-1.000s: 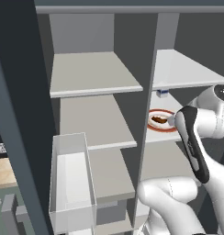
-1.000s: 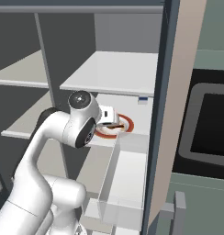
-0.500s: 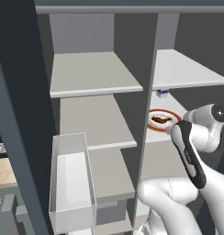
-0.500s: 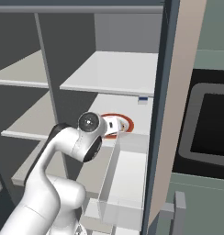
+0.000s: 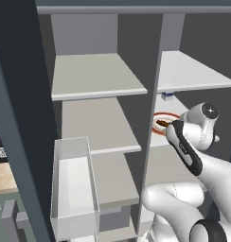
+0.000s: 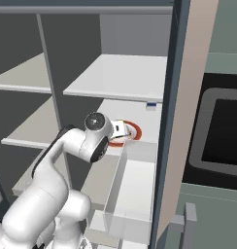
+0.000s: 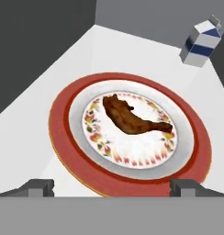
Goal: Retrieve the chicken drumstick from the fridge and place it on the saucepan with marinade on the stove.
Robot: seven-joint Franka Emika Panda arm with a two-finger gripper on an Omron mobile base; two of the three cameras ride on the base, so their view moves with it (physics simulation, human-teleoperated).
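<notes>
Pale shelf [image 7: 81,55] inside fridge [image 5: 22,118], right compartment, middle level. Directly on it: red-rimmed plate [image 7: 63,137] w/ floral ring, near front; small white-and-blue carton [image 7: 201,43], prob. milk, further back, well apart from plate. Drumstick [image 7: 132,118] lies on plate centre.

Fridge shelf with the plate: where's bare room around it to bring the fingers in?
On the fridge shelf, bare white surface lies between the red-rimmed plate and the blue-and-white carton at the back, and along the plate's side toward the dark wall. The drumstick lies alone mid-plate. The open gripper hangs over the plate's near rim.
</notes>
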